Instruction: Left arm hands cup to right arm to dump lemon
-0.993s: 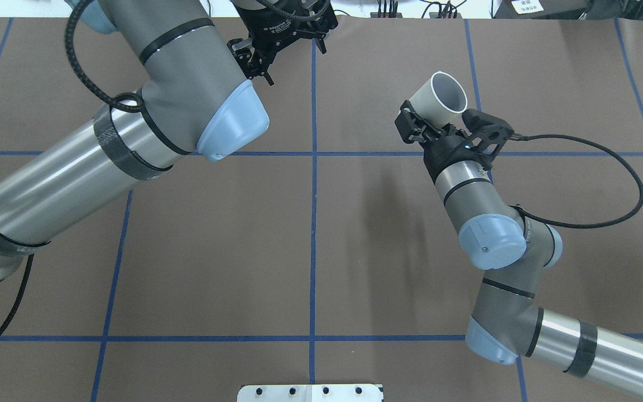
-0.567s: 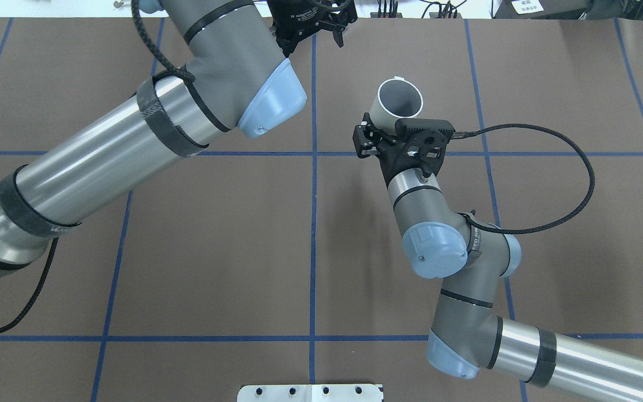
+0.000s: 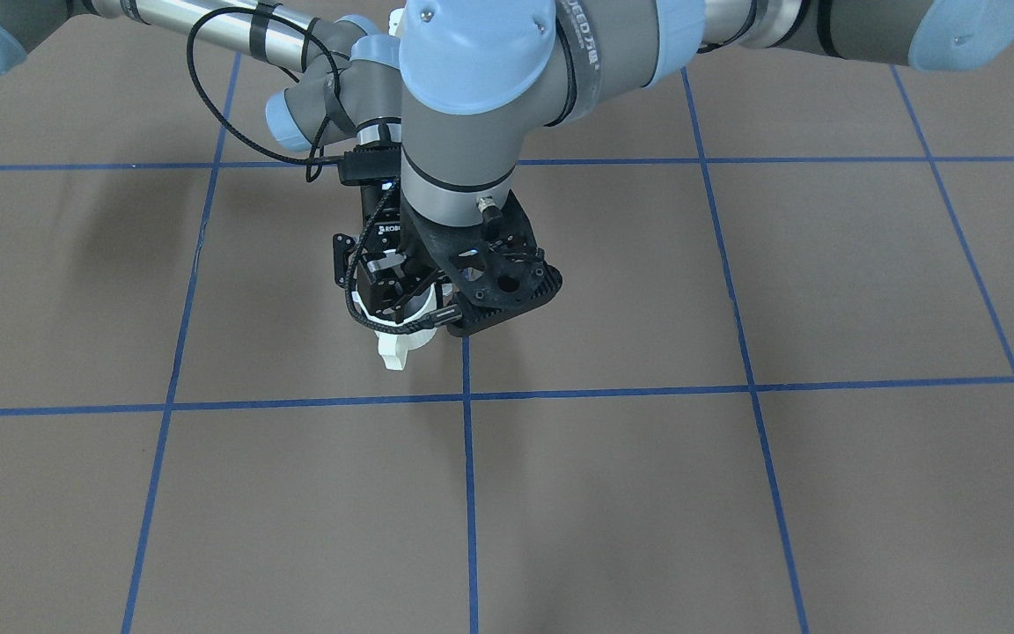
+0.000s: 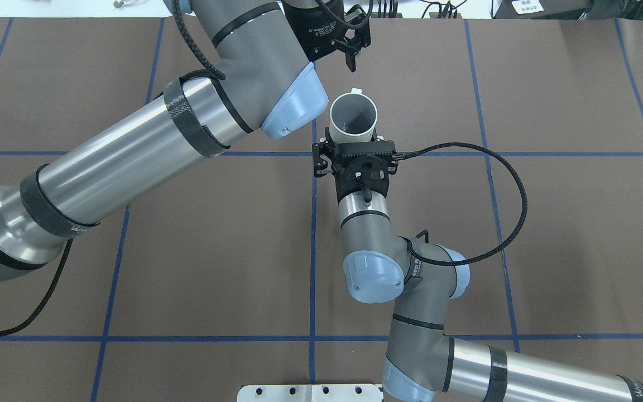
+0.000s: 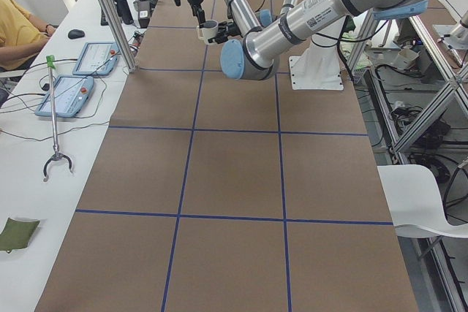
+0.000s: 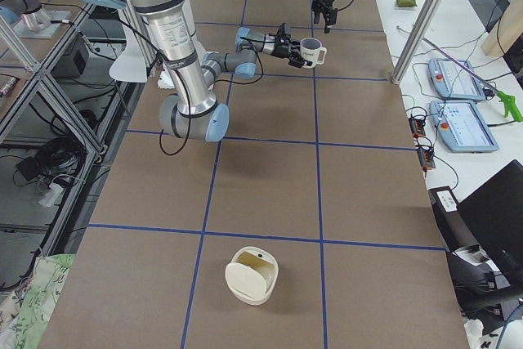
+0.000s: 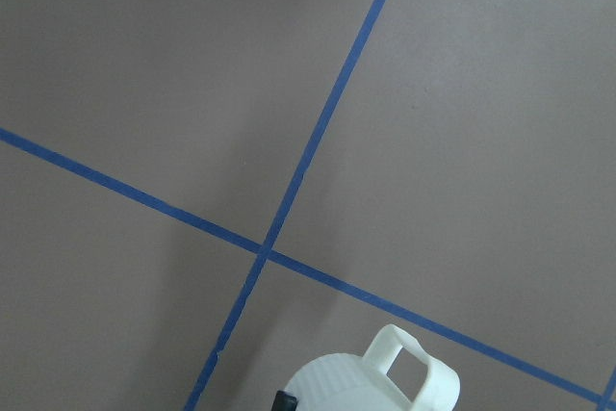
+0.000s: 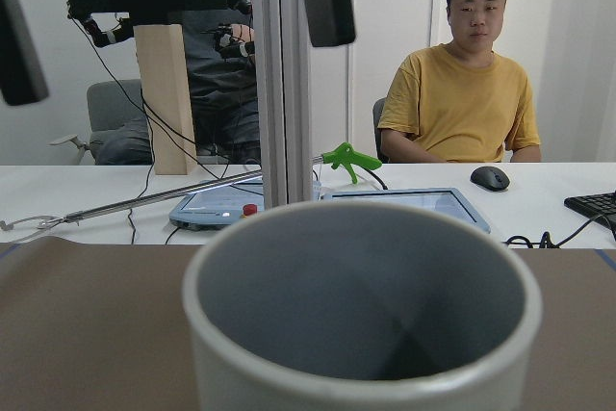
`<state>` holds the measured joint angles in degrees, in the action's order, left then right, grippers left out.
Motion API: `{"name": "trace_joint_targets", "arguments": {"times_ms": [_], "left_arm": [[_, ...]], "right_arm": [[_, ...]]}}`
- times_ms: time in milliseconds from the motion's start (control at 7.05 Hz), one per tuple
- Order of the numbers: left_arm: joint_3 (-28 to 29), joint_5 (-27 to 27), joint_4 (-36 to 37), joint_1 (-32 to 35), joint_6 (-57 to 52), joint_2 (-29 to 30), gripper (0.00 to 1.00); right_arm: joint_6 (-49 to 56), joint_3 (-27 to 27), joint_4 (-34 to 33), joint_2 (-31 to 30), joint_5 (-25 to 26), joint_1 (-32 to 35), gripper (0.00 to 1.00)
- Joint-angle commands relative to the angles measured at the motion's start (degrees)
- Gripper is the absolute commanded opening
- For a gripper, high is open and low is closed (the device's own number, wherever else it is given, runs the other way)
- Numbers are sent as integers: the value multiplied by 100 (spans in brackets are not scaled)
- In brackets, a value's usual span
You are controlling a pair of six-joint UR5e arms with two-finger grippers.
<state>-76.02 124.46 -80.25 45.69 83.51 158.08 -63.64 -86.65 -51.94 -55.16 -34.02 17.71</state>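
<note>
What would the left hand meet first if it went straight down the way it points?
Probably the brown table, just beyond the cup in the right hand. The left wrist view shows mostly tabletop, the handle at its lower edge; depth is unclear.

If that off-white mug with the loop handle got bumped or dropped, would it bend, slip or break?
Probably stiff: the off-white cylindrical mug shows a round mouth while the right gripper squeezes its side. Its smooth wall looks slippery, so it might twist in that grip. It looks ceramic, so likely breakable if dropped.
</note>
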Motion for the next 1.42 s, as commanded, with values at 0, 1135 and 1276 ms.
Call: {"name": "trace_joint_targets", "arguments": {"times_ms": [0, 1135, 1276], "left_arm": [[-419, 69, 201, -112, -255, -136, 78], [-362, -519, 484, -552, -309, -155, 64], [-335, -519, 484, -535, -309, -155, 61]], "right_arm": [[1, 17, 0, 5, 19, 4, 42], [176, -10, 26, -12, 132, -22, 43], [168, -10, 35, -21, 159, -66, 43]]}}
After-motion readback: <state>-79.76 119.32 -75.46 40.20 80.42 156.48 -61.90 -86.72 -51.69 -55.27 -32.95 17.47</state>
